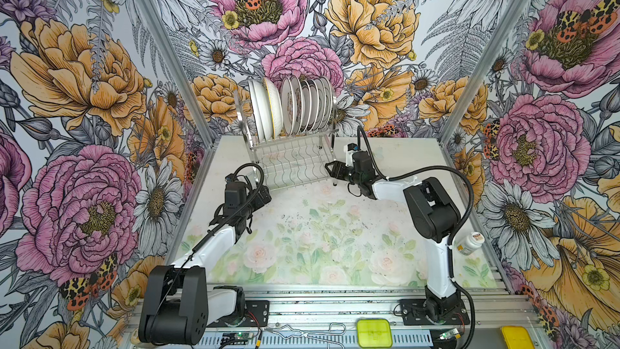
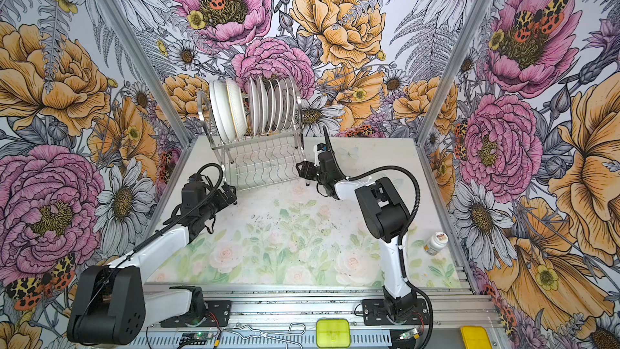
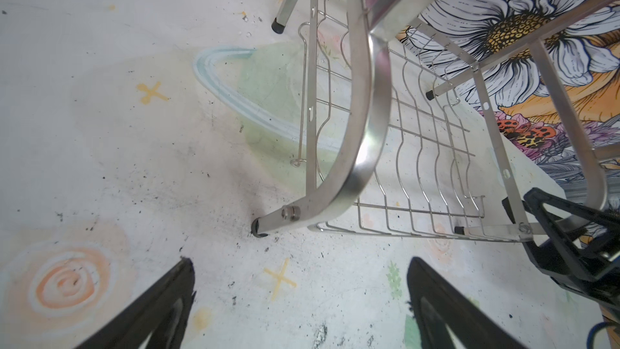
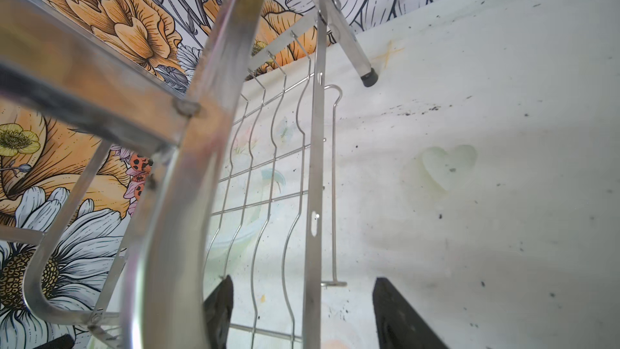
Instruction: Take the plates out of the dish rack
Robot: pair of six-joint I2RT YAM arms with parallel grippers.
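— Ten-ish plates (image 1: 292,109), rims overlap so exact no. is hard: 3 in the left bunch, approx 7 in the right bunch.

— Agreed, same in both top views. All stand on edge in the upper tier of the 1 dish rack (image 1: 295,162), at the back of the desk (image 1: 318,229), close to the rear wall (image 1: 369,28).

— Rack supports?

— 4 black-capped feet (image 3: 258,229) on the desk, per left wrist view.

— Arms: 2. Status of the left tool (image 3: 300,260)?

— Released: fingers spread wide, nothing btwn them, just beside the rack's front-left foot.

— And the right tool (image 4: 303,280)?

— Also released. Fingers apart; the lower tier's flat side bar (image 4: 313,196) shows btwn them w/ gaps either side, not pinched. In both top views it's at the rack's front-right corner.

— Other stuff?

— 1 white bottle (image 1: 469,243) standing near the desk's right edge, well apart from the rack. Along the front rail (image 1: 335,310): 1 lime box (image 1: 374,332), 1 yellow item (image 1: 516,337) at the corner, 1 wire utensil (image 1: 308,330).
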